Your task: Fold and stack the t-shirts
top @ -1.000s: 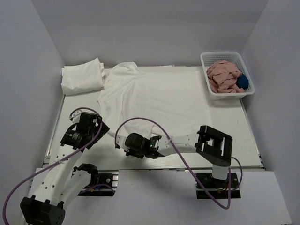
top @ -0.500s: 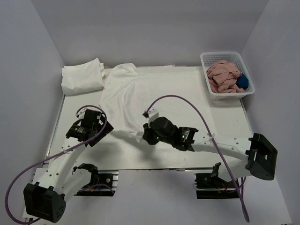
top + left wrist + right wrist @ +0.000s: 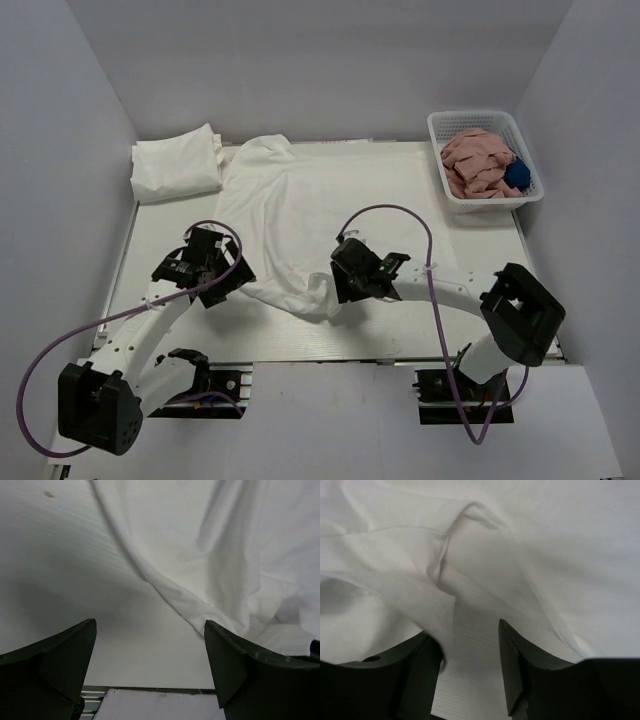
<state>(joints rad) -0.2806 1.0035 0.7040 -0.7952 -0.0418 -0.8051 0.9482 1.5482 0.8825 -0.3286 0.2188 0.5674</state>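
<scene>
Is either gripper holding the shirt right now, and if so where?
Nothing looks held. The left gripper is open short of the spread t-shirt; the right gripper is open too, cloth only brushing one finger.

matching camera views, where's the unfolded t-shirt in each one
top external: unfolded t-shirt spread mid-table, near hem bunched.
left wrist: upper right.
right wrist: fills most of the frame.
shared landmark: bare ribbed table beside its hem.
</scene>
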